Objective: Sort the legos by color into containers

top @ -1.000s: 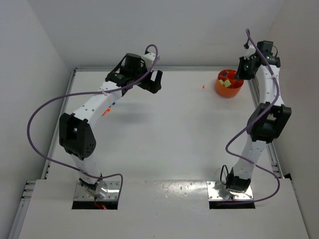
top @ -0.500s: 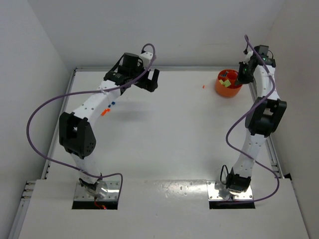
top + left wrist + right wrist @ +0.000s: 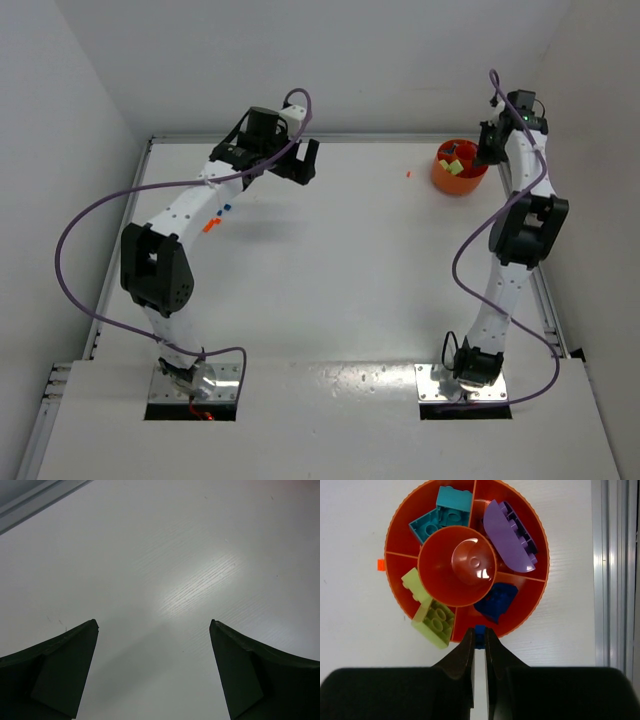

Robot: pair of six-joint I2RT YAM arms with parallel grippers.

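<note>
Right end effector (image 3: 479, 641) is pinching a tiny blue plastic brick (image 3: 479, 632) between its two dark fingers, which are pressing nearly together around it. In the right wrist view the brick is sitting at the lower edge of the round orange plastic bowl (image 3: 445, 582), right at the rim by the lower-right compartment; whether it is touching the rim cannot be told. That compartment is holding a dark blue brick (image 3: 495, 602). Two teal bricks (image 3: 447, 512) are lying in the upper-left compartment, a purple rounded brick (image 3: 512, 535) is filling the upper-right one, and yellow-green bricks (image 3: 432, 617) are resting at the lower left, one of them overhanging the rim. A small orange-red piece (image 3: 381, 565) is lying on the white bench (image 3: 355, 630) just beside the bowl's left edge.

In the overhead view the bowl is sitting in the upper right of the frame, with the right arm reaching over it. The left end effector (image 3: 154, 625) is hovering in the upper middle with its fingers spread wide, holding nothing. Near the left arm, left of centre, an orange-red brick (image 3: 211, 226) and a tiny blue piece (image 3: 227, 209) are lying on the bench.
</note>
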